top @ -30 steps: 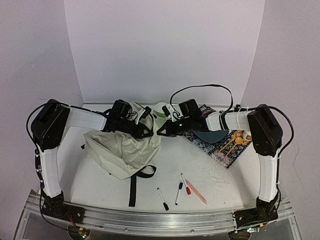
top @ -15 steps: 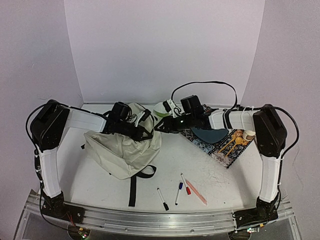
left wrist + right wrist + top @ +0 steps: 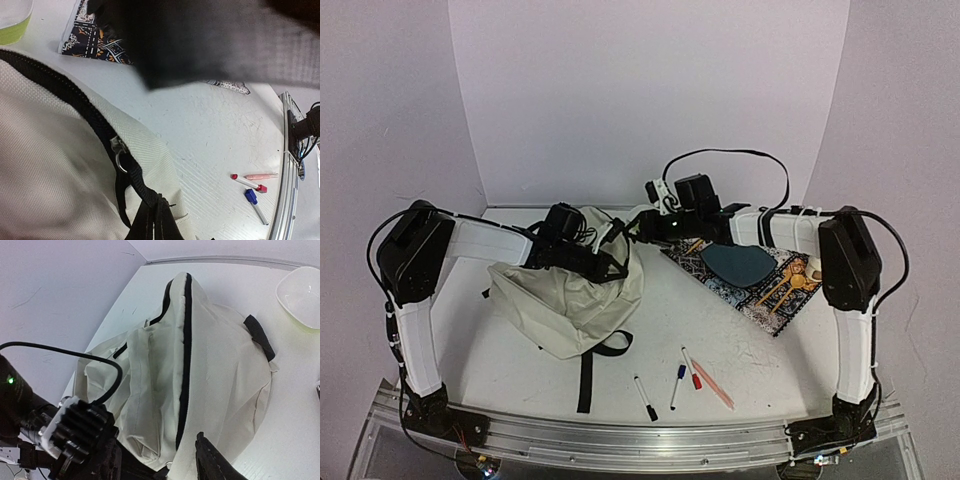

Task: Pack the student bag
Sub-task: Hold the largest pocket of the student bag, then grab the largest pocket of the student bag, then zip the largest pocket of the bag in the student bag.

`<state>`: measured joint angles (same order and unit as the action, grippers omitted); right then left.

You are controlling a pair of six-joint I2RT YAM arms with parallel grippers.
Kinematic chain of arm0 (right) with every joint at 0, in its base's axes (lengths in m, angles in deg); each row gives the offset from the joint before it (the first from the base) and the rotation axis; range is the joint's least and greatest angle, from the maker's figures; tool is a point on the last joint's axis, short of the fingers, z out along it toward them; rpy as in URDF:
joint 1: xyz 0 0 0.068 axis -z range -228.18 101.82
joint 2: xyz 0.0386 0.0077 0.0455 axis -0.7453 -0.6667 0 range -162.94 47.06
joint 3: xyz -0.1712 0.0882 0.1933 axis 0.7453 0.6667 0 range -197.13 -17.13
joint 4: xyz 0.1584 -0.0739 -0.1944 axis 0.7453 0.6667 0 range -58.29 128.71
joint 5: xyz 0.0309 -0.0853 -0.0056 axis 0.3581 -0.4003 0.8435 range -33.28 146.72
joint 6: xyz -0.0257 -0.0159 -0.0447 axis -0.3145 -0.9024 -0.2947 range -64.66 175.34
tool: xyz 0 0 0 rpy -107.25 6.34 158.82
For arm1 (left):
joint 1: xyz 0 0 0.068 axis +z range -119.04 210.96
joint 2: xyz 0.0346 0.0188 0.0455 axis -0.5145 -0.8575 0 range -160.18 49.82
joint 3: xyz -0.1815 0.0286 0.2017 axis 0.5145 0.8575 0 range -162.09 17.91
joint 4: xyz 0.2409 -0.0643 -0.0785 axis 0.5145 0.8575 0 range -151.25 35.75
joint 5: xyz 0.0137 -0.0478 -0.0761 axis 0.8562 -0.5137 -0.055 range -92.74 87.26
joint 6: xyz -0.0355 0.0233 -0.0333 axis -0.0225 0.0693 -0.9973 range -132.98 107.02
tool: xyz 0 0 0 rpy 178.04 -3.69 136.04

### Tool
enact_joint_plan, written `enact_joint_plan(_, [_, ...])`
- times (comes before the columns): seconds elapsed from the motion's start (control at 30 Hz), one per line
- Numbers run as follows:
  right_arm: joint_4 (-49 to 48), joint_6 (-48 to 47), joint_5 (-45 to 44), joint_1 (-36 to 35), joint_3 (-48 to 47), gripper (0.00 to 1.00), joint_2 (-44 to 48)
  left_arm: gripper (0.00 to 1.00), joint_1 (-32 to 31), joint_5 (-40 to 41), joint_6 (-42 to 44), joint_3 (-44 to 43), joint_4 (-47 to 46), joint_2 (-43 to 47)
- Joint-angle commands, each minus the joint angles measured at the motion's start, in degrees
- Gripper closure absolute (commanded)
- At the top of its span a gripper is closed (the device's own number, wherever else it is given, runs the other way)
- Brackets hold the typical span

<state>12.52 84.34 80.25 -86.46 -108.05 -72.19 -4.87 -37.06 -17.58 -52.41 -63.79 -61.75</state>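
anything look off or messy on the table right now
Nothing spilled or damaged. The student bag lies slumped and crumpled at left, with one black strap trailing toward the near edge. The markers lie scattered loose in front.

Soft even light, faint shadows; left wrist view's top blurred dark

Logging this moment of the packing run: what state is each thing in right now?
bag: slumped, zip looks open.
left gripper: shut on bag.
right gripper: open, holding nothing.
bowl: upright, empty.
patterned mat: flat.
markers: capped, lying flat.
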Motion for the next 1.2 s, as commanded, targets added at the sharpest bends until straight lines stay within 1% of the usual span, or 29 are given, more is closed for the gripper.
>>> enact_joint_plan(0.0, [2.43,0.81,-0.53,-0.10,-4.08,0.48,-3.56,1.00,-0.12,0.25,-0.39,-0.13,-0.86,2.85])
enact_joint_plan(0.2, [2.76,0.96,0.55,-0.13,-5.35,0.51,-5.91,1.00,-0.32,0.21,-0.68,-0.48,-0.91,2.71])
enact_joint_plan(0.33, [2.82,0.81,0.68,-0.06,-5.60,0.67,-6.18,1.00,-0.55,0.29,-0.60,-0.29,-0.85,2.83])
enact_joint_plan(0.47, [3.08,-0.11,-0.62,-0.04,-4.61,0.91,-3.92,1.00,-0.71,0.83,-0.87,0.83,-0.82,3.53])
enact_joint_plan(0.53, [3.19,-0.73,-1.31,0.19,-3.45,1.00,-2.25,1.00,-0.73,1.32,-1.22,2.14,-0.34,4.26])
enact_joint_plan(0.73, [3.19,-1.26,-0.92,1.26,-1.15,1.00,2.61,1.00,-1.00,2.96,-3.30,6.84,2.11,6.17])
enact_joint_plan(0.93, [3.15,-1.24,-0.51,2.04,-0.51,1.00,5.85,1.00,-3.06,4.39,-5.36,11.38,6.59,8.10])
enact_joint_plan(1.17, [3.11,-1.04,-1.63,2.82,0.81,1.00,7.37,1.00,-4.86,7.17,-7.44,17.76,11.43,13.95])
